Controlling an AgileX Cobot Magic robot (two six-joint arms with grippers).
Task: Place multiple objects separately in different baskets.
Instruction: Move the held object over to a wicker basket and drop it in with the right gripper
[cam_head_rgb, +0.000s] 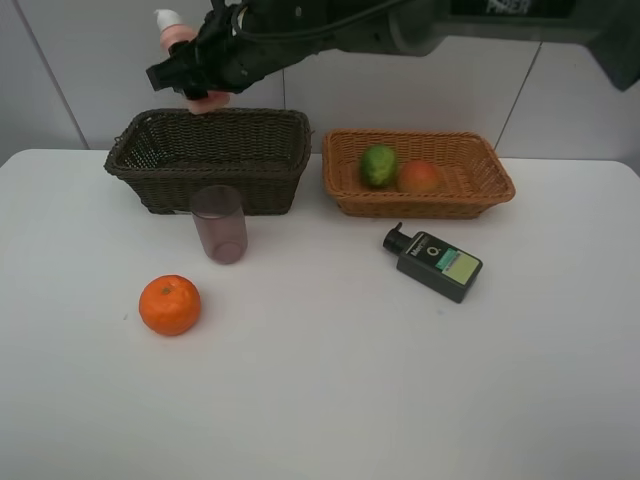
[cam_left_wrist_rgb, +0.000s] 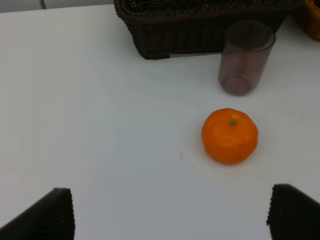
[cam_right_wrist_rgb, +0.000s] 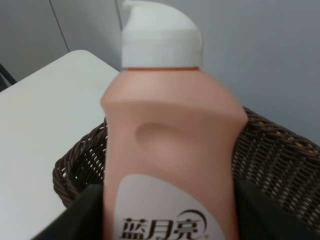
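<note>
Hand (cam_head_rgb: 196, 70) with bottle (cam_head_rgb: 181, 38) over dark basket (cam_head_rgb: 215, 160)

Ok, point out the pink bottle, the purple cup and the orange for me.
pink squeeze bottle (cam_right_wrist_rgb: 170, 145), right wrist view, on its body above the label.
translucent purple cup (cam_head_rgb: 219, 228), exterior high view, on its side wall.
orange (cam_left_wrist_rgb: 230, 137), left wrist view, on its peel near the stem.

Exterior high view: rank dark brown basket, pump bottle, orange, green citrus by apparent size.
1. dark brown basket
2. pump bottle and orange look alike; not ranking
3. green citrus, though farther from camera, so unsure
</note>
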